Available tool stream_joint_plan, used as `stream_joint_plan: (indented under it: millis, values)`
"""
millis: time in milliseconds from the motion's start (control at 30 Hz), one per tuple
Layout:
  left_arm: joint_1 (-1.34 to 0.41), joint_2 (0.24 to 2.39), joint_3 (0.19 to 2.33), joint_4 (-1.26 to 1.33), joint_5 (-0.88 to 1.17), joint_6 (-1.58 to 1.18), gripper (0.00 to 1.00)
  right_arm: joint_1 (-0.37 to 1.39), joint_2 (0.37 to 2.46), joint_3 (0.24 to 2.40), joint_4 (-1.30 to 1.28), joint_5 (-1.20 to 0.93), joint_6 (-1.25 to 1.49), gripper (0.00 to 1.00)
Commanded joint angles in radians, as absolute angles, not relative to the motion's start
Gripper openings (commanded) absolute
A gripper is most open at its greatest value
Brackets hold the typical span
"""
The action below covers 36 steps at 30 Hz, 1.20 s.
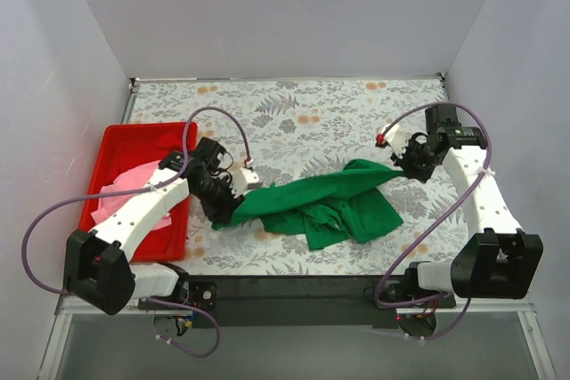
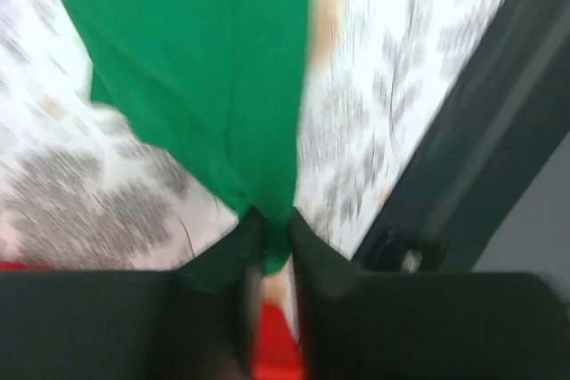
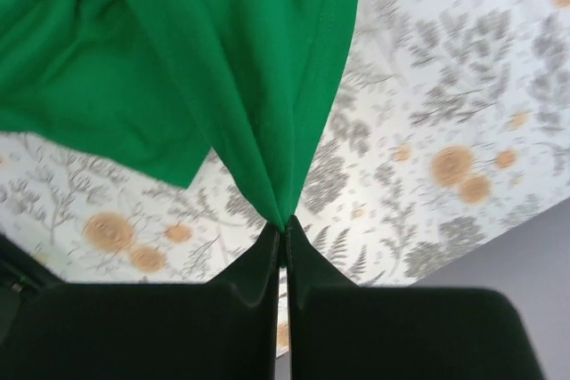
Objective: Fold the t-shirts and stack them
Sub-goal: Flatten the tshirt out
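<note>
Green t-shirt (image 1: 329, 204) has thin edges in slightly open left gripper (image 2: 272, 239) and shut right gripper (image 3: 283, 234), strung between them, middle bunched below. Slip-out is risked if it is over-tensioned.

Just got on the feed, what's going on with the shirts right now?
Both arms have the green t-shirt between their fingers. The left gripper is slightly open around one end and the right gripper is shut on the other, so the cloth stretches, bunched, between them across the floral table. It is not folded yet. The pink t-shirt lies crumpled in the red tray at the left, with neither gripper on it.
</note>
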State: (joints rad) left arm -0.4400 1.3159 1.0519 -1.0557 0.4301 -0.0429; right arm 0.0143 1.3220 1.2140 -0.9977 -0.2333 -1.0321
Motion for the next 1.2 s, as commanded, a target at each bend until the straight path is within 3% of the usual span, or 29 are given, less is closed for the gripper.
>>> stream_joint_plan:
  millis: [0,33,67,100,200,300,400,600,767,1067,1167]
  values:
    - [-0.411,1.234,0.933,-1.221,0.319,0.146,0.24,0.009,1.272,1.125,-1.132,-0.175,-1.150,0.01]
    - [-0.408,1.180,0.934,-1.212,0.321,0.140,0.51,0.009,1.258,1.108,-1.134,-0.163,-1.154,0.01]
    - [-0.405,1.160,0.958,-1.198,0.330,0.105,0.59,0.009,1.252,1.088,-1.131,-0.158,-1.158,0.01]
    - [-0.403,1.152,0.972,-1.186,0.339,0.074,0.66,0.009,1.252,1.075,-1.132,-0.153,-1.160,0.01]
    - [-0.346,1.216,1.038,-1.117,0.360,-0.043,0.72,0.009,1.264,1.063,-1.134,-0.155,-1.149,0.01]
    - [-0.235,1.320,1.097,-1.033,0.405,-0.150,0.70,0.009,1.273,1.057,-1.134,-0.156,-1.144,0.01]
    - [-0.224,1.437,1.132,-0.967,0.373,-0.276,0.57,0.011,1.273,1.054,-1.134,-0.172,-1.140,0.01]
    - [-0.224,1.661,1.177,-0.953,0.442,-0.408,0.53,0.011,1.273,1.055,-1.140,-0.170,-1.127,0.01]
    - [-0.224,1.726,1.183,-0.922,0.442,-0.483,0.53,0.009,1.258,1.051,-1.140,-0.164,-1.135,0.01]
    - [-0.235,1.782,1.161,-0.838,0.416,-0.555,0.36,0.011,1.269,1.054,-1.143,-0.169,-1.126,0.01]
    - [-0.258,1.776,1.128,-0.812,0.358,-0.568,0.34,0.011,1.272,1.054,-1.141,-0.161,-1.129,0.01]
